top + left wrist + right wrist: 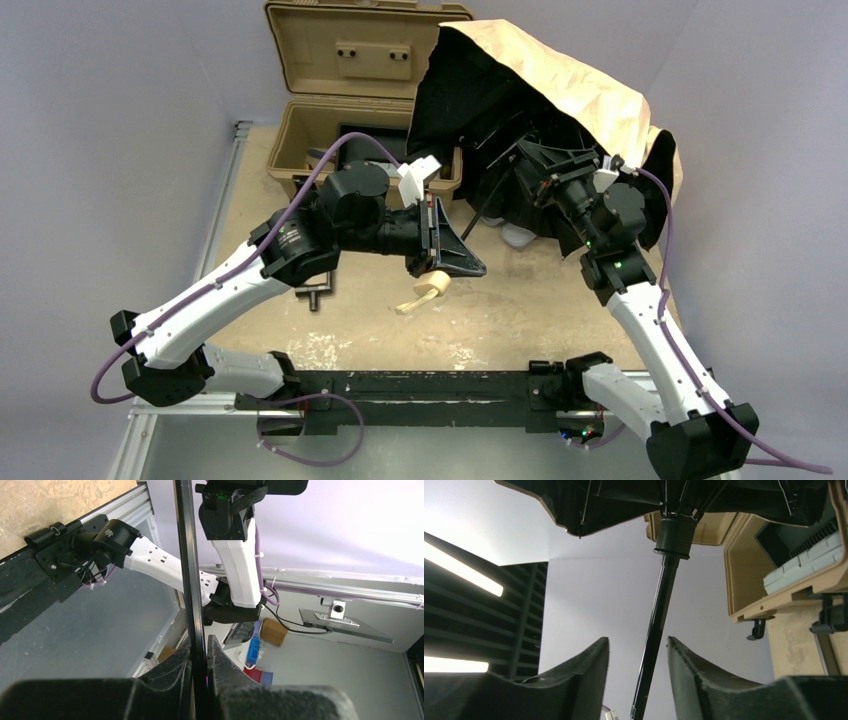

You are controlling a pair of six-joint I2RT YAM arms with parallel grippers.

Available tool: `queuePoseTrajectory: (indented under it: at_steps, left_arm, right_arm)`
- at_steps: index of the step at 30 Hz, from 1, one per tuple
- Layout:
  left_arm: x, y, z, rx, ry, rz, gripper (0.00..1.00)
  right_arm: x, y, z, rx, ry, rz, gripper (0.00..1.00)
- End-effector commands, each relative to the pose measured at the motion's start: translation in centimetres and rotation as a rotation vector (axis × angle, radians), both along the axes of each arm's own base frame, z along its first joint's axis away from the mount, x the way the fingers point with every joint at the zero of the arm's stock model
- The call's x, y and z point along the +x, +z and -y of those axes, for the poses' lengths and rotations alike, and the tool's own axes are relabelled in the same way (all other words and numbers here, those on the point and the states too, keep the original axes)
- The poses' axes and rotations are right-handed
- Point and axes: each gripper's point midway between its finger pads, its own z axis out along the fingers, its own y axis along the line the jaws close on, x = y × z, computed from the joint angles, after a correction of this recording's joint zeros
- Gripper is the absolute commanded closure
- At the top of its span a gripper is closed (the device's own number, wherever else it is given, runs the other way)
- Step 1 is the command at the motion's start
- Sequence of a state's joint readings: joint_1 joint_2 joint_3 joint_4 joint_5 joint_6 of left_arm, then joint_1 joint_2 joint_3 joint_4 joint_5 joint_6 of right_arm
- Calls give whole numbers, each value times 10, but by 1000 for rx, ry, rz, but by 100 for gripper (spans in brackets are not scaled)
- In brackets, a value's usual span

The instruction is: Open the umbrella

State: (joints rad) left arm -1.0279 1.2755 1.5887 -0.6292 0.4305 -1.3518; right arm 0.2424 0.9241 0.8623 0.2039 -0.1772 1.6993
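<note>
From the top camera I saw the umbrella [560,90] half spread just right of the open toolbox [345,60], its cream canopy raised over the back of the desk [500,315] and its knob handle [436,286] hanging in the air in front of the toolbox. The left gripper [440,250] was closed on the umbrella just above that handle, while the right gripper [525,158] reached under the black lining, right of the toolbox. On the left wrist camera the left gripper [199,647] pinched the thin dark shaft [186,555] tight between its pads. On the right wrist camera the right gripper [638,650] stood open, with a finger either side of the shaft and apparently clear of it. The black runner [675,535] sat further up, under the canopy. I judged the step to be pushing that runner up until the ribs locked. I would keep the left gripper firm as an anchor, close the right fingers only loosely, and push straight along the shaft so nothing bent or caught on the toolbox.
</note>
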Motion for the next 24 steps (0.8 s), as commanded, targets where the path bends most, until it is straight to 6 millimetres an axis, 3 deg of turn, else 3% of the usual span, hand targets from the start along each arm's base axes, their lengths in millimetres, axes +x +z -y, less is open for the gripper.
queuePoseTrajectory:
  at_steps: [1, 10, 17, 19, 24]
  left_arm:
    - [-2, 59, -8, -209, 6, 169, 100]
    - [-4, 61, -10, -227, 2, 170, 100]
    - [-9, 61, -12, -235, -15, 173, 100]
    - [-12, 62, -12, -241, -26, 174, 100]
    - [-22, 65, -11, -256, -74, 177, 100]
  right_arm:
    - [5, 26, 13, 99, -74, 72, 61]
    - [29, 17, 13, 186, -115, 33, 67]
    - [48, 26, 17, 234, -157, 41, 75]
    - [53, 25, 16, 234, -158, 35, 84]
    - [57, 29, 24, 274, -196, 48, 87]
